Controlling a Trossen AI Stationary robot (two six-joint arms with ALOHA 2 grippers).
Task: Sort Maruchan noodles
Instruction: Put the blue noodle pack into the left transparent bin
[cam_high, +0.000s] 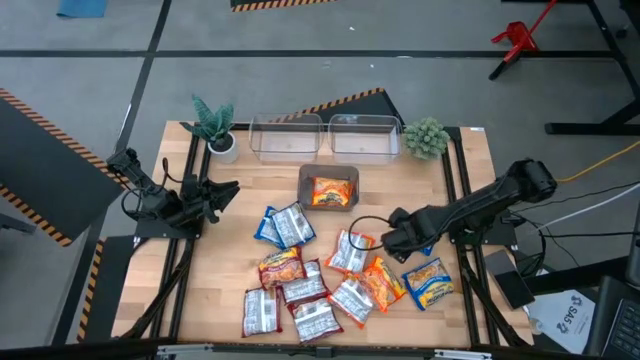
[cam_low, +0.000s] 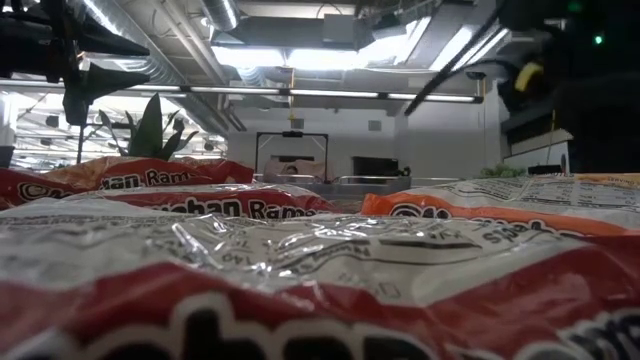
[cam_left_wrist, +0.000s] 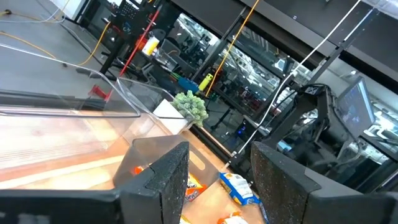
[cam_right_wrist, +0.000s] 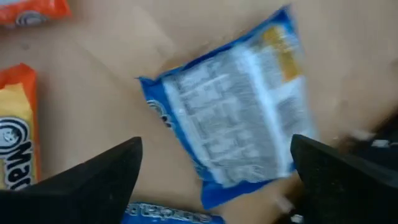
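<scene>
Hovering over the blue packet (cam_right_wrist: 233, 109) on the table's (cam_high: 470, 160) right side, the right gripper (cam_right_wrist: 214, 171) is spread wide, holding nothing; the left gripper (cam_left_wrist: 214, 180) waits, parted, at left.

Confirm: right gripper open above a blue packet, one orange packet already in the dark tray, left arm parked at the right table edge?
Not quite: the left arm, with the left gripper, waits at the left table edge, per the high view. The rest holds: the right gripper is open over the blue packet, and the orange packet lies in the dark tray.
</scene>
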